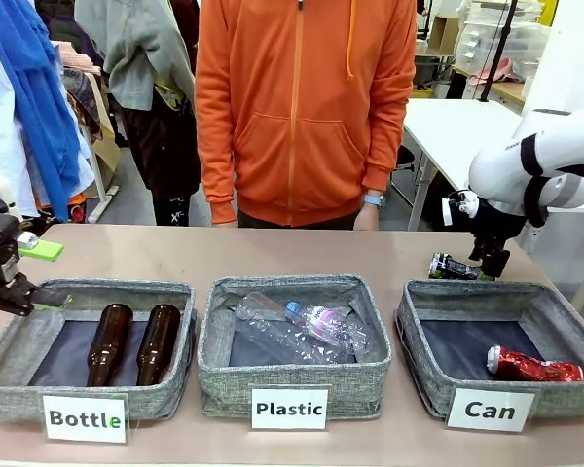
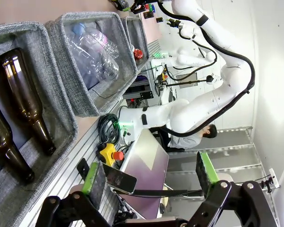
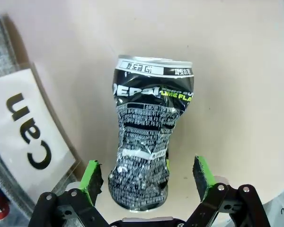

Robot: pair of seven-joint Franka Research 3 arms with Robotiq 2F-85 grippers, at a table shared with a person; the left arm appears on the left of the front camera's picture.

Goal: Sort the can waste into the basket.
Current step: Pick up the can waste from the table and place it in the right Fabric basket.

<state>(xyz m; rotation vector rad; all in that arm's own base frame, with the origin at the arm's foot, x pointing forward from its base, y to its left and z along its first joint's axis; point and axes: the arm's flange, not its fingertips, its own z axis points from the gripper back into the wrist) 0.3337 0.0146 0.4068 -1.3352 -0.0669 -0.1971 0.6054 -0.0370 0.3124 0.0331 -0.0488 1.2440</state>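
Bright, even indoor light, soft shadows inside the bins; sharp frames, wrist views bowed at edges.

The front camera sat low on the robot's side of the table (image 1: 273,255), facing across three labelled bins toward a person standing at the far edge. The left wrist camera was rolled sideways, looking past its wide-spread left gripper (image 2: 149,177) along the same bin row toward the other arm. The right wrist camera looked down at close range, its right gripper (image 3: 149,178) straddling the crushed black can (image 3: 149,132) beside the "Can" basket (image 1: 501,336), which all three views shared.
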